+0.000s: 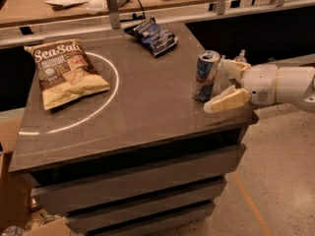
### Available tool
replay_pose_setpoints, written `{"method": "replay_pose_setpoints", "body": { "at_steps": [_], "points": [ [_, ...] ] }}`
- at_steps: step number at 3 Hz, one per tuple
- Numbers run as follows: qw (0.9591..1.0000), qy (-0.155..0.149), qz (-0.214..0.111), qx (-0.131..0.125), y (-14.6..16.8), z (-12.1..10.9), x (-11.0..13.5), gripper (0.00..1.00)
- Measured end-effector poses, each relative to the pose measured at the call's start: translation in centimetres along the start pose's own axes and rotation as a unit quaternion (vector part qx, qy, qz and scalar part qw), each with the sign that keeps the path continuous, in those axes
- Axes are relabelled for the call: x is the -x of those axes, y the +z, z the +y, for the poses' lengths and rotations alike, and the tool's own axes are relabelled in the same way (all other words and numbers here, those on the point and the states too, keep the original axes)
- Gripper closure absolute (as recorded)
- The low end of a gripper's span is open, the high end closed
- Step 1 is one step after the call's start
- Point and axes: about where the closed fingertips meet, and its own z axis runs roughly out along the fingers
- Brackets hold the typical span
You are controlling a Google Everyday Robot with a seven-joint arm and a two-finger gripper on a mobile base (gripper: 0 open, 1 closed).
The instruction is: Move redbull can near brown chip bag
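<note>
The redbull can [205, 75] stands upright near the right edge of the dark table [142, 112]. The brown chip bag [65, 72] with white "Sea Salt" lettering lies flat at the table's left, inside a bright ring of light. My gripper [220, 85] comes in from the right on a white arm and is open. Its near finger [227, 101] sits just right of the can's base and its far finger [231, 67] sits behind the can's right side. The can stands at the mouth of the fingers and is not held.
A small dark blue chip bag [152, 35] lies at the table's back middle. A wooden counter [69, 4] with papers and clutter runs behind the table. Cardboard boxes [15, 200] stand on the floor at the lower left. The speckled floor [280, 181] lies to the right.
</note>
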Motion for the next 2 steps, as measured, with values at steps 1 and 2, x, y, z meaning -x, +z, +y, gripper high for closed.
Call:
{"method": "replay_pose_setpoints", "body": {
  "at_steps": [1,2],
  "points": [
    [0.9985,0.000,-0.031,0.045,2.6,0.9,0.8,0.14],
    [0.9964,-0.003,-0.046,0.071,3.9,1.4,1.3,0.31]
  ]
}}
